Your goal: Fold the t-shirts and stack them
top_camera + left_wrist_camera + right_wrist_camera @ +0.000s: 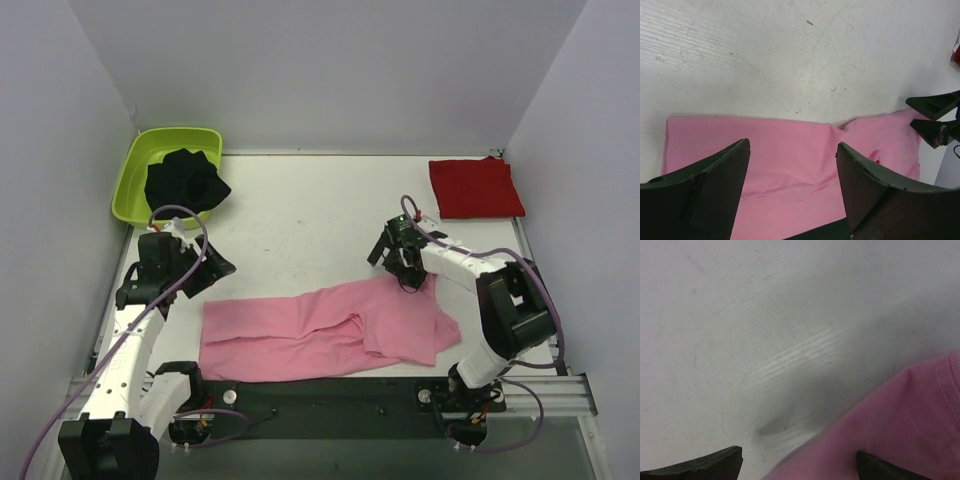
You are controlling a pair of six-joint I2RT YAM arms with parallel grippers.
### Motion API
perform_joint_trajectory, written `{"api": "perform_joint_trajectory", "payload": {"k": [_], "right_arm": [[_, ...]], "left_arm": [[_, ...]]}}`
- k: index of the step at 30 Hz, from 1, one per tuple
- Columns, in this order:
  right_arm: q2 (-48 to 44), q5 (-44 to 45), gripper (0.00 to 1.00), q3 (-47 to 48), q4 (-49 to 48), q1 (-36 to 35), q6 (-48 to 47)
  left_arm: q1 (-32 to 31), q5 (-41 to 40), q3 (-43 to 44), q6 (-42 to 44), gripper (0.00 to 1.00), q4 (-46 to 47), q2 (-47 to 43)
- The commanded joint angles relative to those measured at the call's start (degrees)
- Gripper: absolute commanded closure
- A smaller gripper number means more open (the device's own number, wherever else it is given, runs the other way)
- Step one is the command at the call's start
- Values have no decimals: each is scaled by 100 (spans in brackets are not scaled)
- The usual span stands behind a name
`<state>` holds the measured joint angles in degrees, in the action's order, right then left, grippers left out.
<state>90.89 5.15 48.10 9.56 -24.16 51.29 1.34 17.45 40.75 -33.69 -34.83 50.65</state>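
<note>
From above, the pink t-shirt (320,330) lies along the near edge of the table (300,210). It looks partly folded and is bumpy on its right side. The red t-shirt (475,187) sits neatly folded in the far right corner. The left gripper (212,268) hangs open beside the pink shirt's left end and holds nothing. The right gripper (407,282) is open too, at the shirt's far edge. I think both should pinch that far edge and pull evenly.

The left wrist view shows wide-apart jaws over smooth pink cloth with one soft ridge.

The right wrist view shows open jaws and a stitched pink hem low on the right. Going lower should catch it.
</note>
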Motion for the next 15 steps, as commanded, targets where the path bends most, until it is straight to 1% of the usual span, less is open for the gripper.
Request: {"api": "perform_joint_trajectory", "payload": {"k": [1,3,5,6,7,9,10,12,13,15], "right_arm": [[815,-391,0,691,-130,70,145],[1298,-479,0,1277,-86,122,127],[1842,-760,0,1788,10,166,75],[2053,-839,0,2374,176,210,48],[2473,-997,0,2667,247,210,31],[2914,-1138,0,3308,388,245,30],[3395,-1217,0,3964,563,289,57],[3881,-1498,0,4741,879,333,171],[4327,-1577,0,5449,968,359,232],[4751,-1797,0,6112,1178,386,408]], "left_arm": [[94,-84,337,196,21,205,85],[147,-84,372,240,21,204,129],[199,-75,389,284,21,196,164],[208,-58,407,293,21,196,190],[208,-49,416,302,21,196,217],[243,-40,407,302,21,239,234],[235,-40,398,293,21,248,243],[270,-40,416,293,21,266,305],[261,-40,416,293,21,266,313],[287,-31,425,293,21,275,366]]}}
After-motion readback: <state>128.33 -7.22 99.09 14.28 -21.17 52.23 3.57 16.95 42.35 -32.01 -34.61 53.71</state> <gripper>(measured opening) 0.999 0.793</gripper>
